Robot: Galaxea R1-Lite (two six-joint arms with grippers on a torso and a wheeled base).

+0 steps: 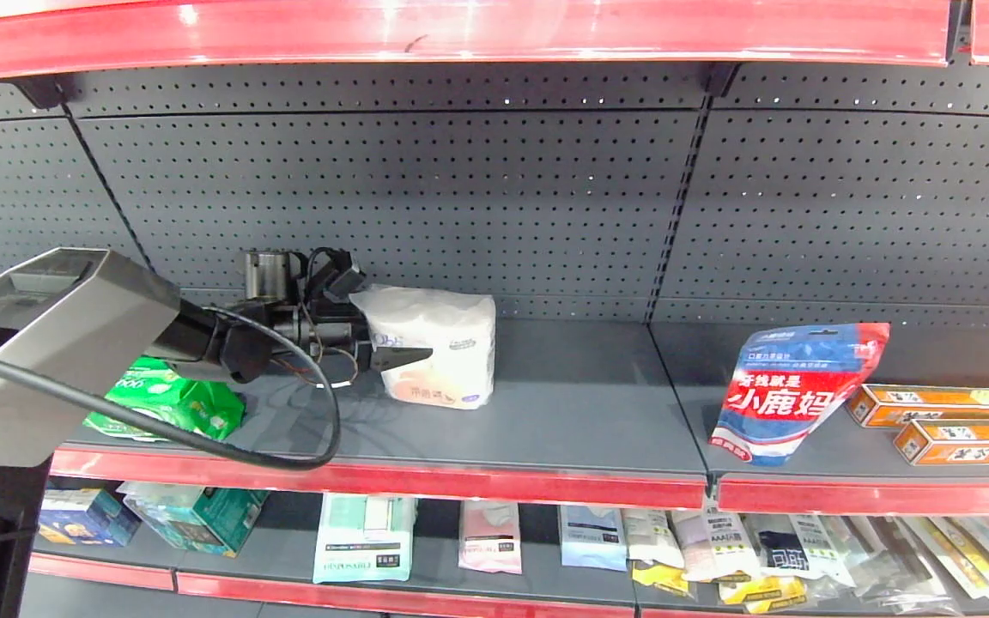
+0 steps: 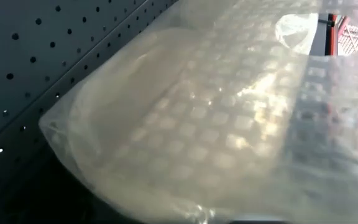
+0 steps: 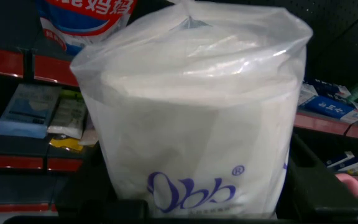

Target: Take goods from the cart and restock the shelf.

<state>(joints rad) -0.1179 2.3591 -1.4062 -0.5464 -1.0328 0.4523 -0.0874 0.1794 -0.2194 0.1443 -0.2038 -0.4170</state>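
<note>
A white pack of paper rolls (image 1: 439, 343) stands upright on the grey shelf board (image 1: 580, 421), left of the middle. My left gripper (image 1: 396, 354) comes in from the left and is open at this pack, one dark finger lying across its front. Up close, the left wrist view gives the pack's clear wrapping (image 2: 216, 124) against the pegboard. A second white pack of rolls (image 3: 197, 124) with blue print sits between the dark fingers (image 3: 319, 186) of my right gripper (image 3: 197, 208), held in front of the lower shelves.
A green pack (image 1: 177, 399) lies on the shelf behind my left arm. A blue and red pouch (image 1: 795, 390) leans at the right, beside orange boxes (image 1: 932, 403). Open board lies between the white pack and the pouch. The lower shelf (image 1: 460, 536) holds several packets.
</note>
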